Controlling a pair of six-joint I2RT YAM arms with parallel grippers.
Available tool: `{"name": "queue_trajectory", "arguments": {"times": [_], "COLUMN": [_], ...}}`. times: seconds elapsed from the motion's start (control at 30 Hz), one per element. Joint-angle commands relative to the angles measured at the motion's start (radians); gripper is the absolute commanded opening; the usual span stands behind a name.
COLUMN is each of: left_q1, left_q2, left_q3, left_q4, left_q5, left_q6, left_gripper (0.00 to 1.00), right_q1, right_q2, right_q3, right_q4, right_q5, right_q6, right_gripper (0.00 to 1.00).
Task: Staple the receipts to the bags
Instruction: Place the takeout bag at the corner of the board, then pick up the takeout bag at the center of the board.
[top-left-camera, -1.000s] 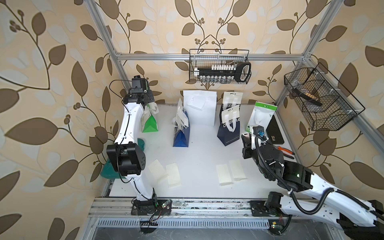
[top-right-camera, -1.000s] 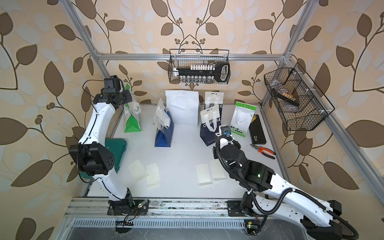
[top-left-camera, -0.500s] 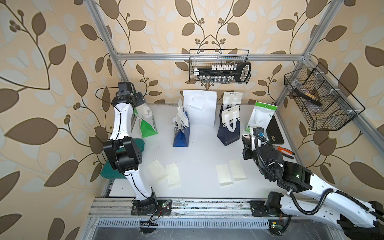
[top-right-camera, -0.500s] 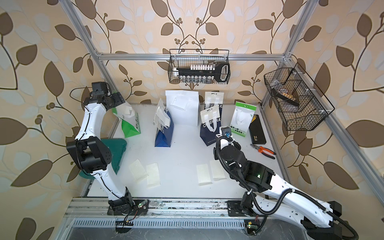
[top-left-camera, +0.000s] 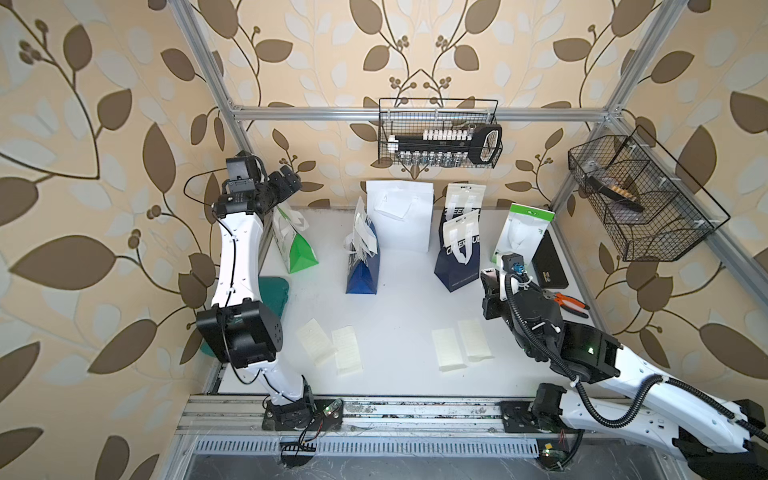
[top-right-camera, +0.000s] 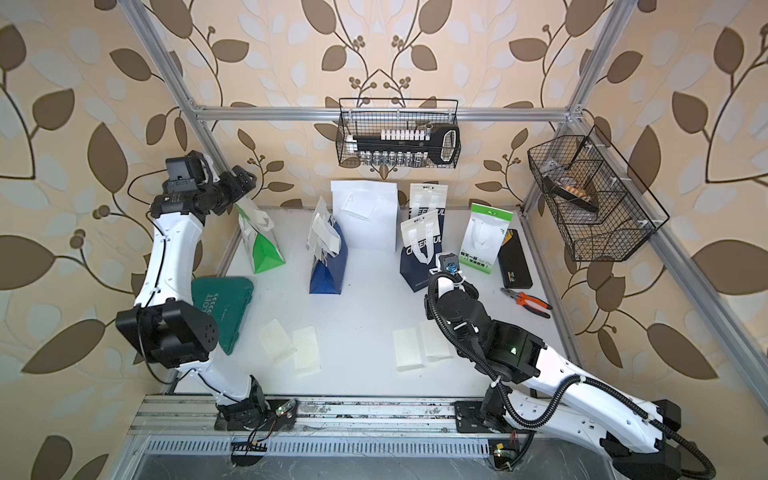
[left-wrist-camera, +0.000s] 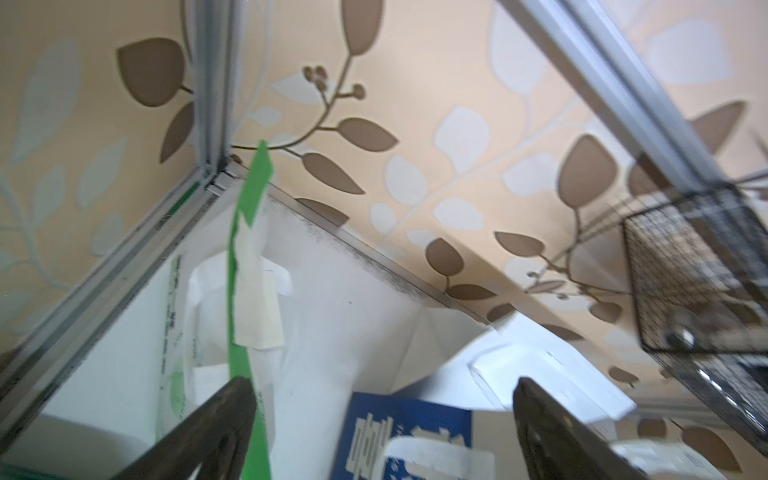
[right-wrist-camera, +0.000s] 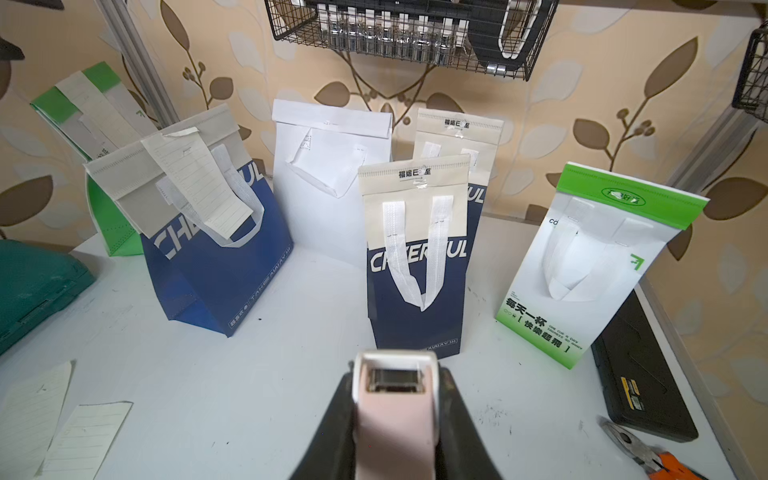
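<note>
Near edge of the white bench (top-left-camera: 407, 299): four loose slips lie flat, as a left-hand pair of cream lined paper receipts (top-left-camera: 347, 350) and a right-hand pair of receipts (top-left-camera: 446, 347), the two pairs well apart.

The right arm (top-left-camera: 536, 320) stands just beside the right-hand pair. Its jaws are closed around a pink-and-white stapler (right-wrist-camera: 395, 415), whose nose points at the bags.

Middle of bench: a navy-and-white paper bag marked "CHEERFUL" (right-wrist-camera: 415, 274) stands upright in front of the stapler, white handles hanging down its face. A second navy-and-white bag (right-wrist-camera: 461, 137) stands directly behind it. To the right stands a white-and-green paper bag (right-wrist-camera: 590, 266), with a flat black case (right-wrist-camera: 640, 374) and orange-handled pliers (right-wrist-camera: 660, 461) beside it. Left of centre stands a blue-and-white paper bag (right-wrist-camera: 224, 266); a lined receipt (right-wrist-camera: 199, 183) hangs from its folded top, over the handle.

Rear: a plain white paper bag (right-wrist-camera: 332, 166) stands against the back wall.

Far left corner: a second white-and-green bag (top-left-camera: 296, 243) stands with a cream slip (right-wrist-camera: 93, 112) on its upper face. The left arm (top-left-camera: 239, 249) reaches over it; its jaws are spread wide and grip nothing. In the left wrist view the bag's green edge passes one of the fingers (left-wrist-camera: 208, 432); contact cannot be determined.

A teal plastic case (top-right-camera: 222, 307) lies at the bench's left edge
</note>
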Motion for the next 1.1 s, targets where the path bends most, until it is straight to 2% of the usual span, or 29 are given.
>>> {"name": "queue_trajectory", "arguments": {"times": [0.0,0.1,0.23,0.47,0.57,0.67,0.73,0.83,0.87,0.93,1.07], "left_q1": [-0.155,-0.253,-0.353,-0.386,-0.387,-0.387,-0.387,-0.387,-0.387,-0.386,-0.360], "left_q2": [-0.110,-0.128,-0.117,-0.073,-0.027,0.010,0.005,-0.002,0.002,0.022,0.045], "left_q3": [-0.047,-0.089,-0.127,-0.158,-0.140,-0.141,-0.161,-0.171,-0.164,-0.132,-0.078], "left_q4": [-0.040,-0.102,-0.170,-0.151,-0.174,-0.191,-0.162,-0.123,-0.123,-0.144,-0.170], "left_q5": [0.031,0.021,-0.063,-0.138,-0.130,-0.151,-0.180,-0.193,-0.194,-0.229,-0.287], "left_q6": [0.070,0.129,0.221,0.239,0.247,0.242,0.243,0.246,0.250,0.253,0.266], "left_gripper": [0.92,0.89,0.88,0.81,0.66,0.57,0.41,0.29,0.23,0.00,0.00], "right_q1": [-0.003,-0.004,-0.005,-0.007,-0.007,-0.006,-0.006,-0.006,-0.006,-0.006,-0.010], "right_q2": [0.004,0.004,-0.004,-0.024,-0.042,-0.053,-0.053,-0.059,-0.063,-0.070,-0.077], "right_q3": [-0.005,-0.012,-0.017,-0.018,-0.023,-0.029,-0.027,-0.032,-0.032,-0.039,-0.047], "right_q4": [0.022,0.025,0.026,0.020,0.015,0.012,0.007,0.002,0.000,0.000,0.002], "right_q5": [-0.006,-0.009,-0.011,-0.008,-0.002,0.000,0.004,0.010,0.014,0.018,0.020], "right_q6": [0.016,0.019,0.020,0.018,0.021,0.018,0.018,0.018,0.018,0.016,0.017], "right_gripper": [0.00,0.00,0.00,0.00,0.00,0.00,0.00,0.00,0.00,0.00,0.00]}}
